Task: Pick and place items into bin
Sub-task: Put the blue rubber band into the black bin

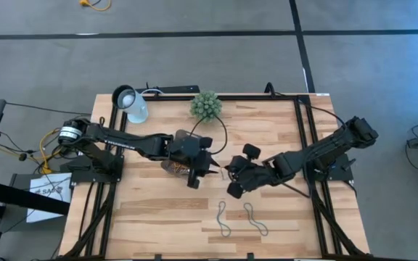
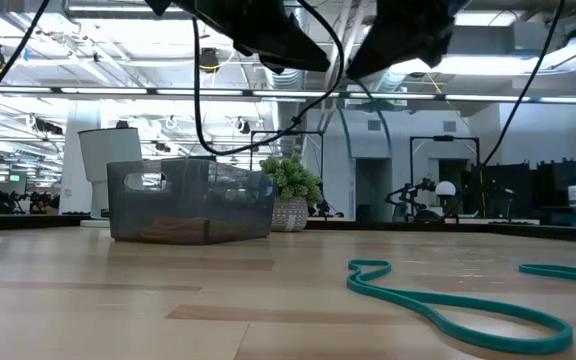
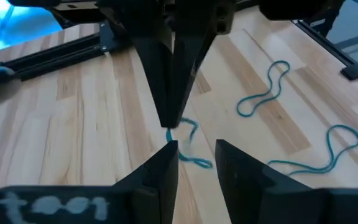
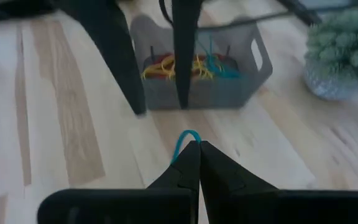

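Right hand (image 4: 194,152) clenched on teal loop (image 4: 185,138); left hand (image 3: 194,163) released. White lettering on the left hand.

The table (image 1: 158,217) was pale, smooth wood with a soft sheen. The bin (image 2: 190,203) looked like smoky, translucent plastic, and the teal loops (image 2: 448,305) like thin, matt rubber.

White sheet (image 1: 43,194) beside the table's left edge, most print too small to read
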